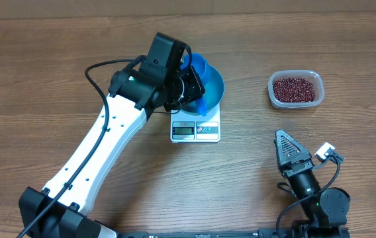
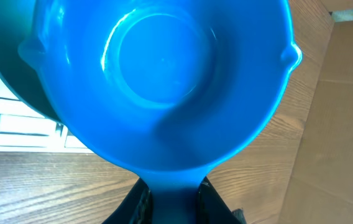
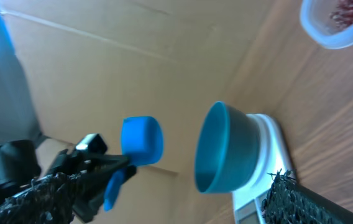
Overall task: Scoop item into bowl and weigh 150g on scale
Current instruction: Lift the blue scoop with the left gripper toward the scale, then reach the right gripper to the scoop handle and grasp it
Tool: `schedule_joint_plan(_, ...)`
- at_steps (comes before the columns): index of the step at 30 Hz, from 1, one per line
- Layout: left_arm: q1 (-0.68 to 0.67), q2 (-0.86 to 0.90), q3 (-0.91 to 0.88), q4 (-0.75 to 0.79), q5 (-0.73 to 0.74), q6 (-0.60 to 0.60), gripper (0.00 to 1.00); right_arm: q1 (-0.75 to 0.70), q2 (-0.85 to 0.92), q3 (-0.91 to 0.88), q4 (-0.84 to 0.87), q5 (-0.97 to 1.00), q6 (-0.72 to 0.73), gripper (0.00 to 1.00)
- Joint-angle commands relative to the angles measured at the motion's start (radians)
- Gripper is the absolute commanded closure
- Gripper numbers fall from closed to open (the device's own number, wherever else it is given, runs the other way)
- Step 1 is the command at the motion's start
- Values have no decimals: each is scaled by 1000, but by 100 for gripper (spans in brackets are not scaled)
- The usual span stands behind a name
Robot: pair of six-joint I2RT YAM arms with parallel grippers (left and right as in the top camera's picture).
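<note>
The beans (image 1: 295,88) lay in a clear tub (image 1: 269,89) at the upper right of the overhead view, well apart from the bowl (image 1: 216,89). The bowl sat on the scale (image 1: 196,130) near the middle of the counter (image 1: 75,39), overhanging the scale's back edge. The left gripper (image 1: 191,86) was clamped on the handle of a bright blue scoop (image 1: 200,67). In the left wrist view the handle ran down between the two fingers at the bottom centre and the cup looked empty. The scoop hung over the bowl's left side. The arm and scoop hid most of the bowl's inside, so I could not tell whether any beans were in it. The right gripper (image 1: 286,140) was moving in the air at the lower right with its fingers spread wide, holding nothing. The beans were probably hard, smooth and loose, each very light, so they would roll and spill rather than clump. Pinching them would be hopeless; the scoop had to carry them, kept level and not heaped. The handle was the sensible place to hold the scoop. The bowl looked slick and only rested on the small scale, so a bump could shift it.
</note>
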Motion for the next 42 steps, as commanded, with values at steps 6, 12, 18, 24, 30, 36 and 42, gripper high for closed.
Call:
schedule_joint_plan(6, -25, 17, 28, 42, -3, -84, 90, -2, -8, -3, 222, -192, -80, 0)
schedule_joint_plan(12, -36, 17, 28, 75, -3, -98, 90, -2, 100, 96, 220, -268, -213, 4)
schedule_joint_plan(18, -36, 17, 28, 89, -4, -122, 90, 4, 367, 251, 216, -323, -341, 8)
schedule_joint_plan(24, -35, 17, 28, 95, -33, -168, 90, 97, 643, 394, 233, -314, -453, 10)
schedule_joint_plan(30, -35, 17, 28, 120, -33, -209, 90, 255, 881, 509, 247, -180, -508, 14)
schedule_joint_plan(36, -35, 17, 28, 120, -34, -234, 90, 386, 1070, 561, 388, -88, -523, 27)
schedule_joint_plan(42, -34, 17, 28, 119, -41, -250, 91, 432, 1167, 595, 427, 0, -519, 38)
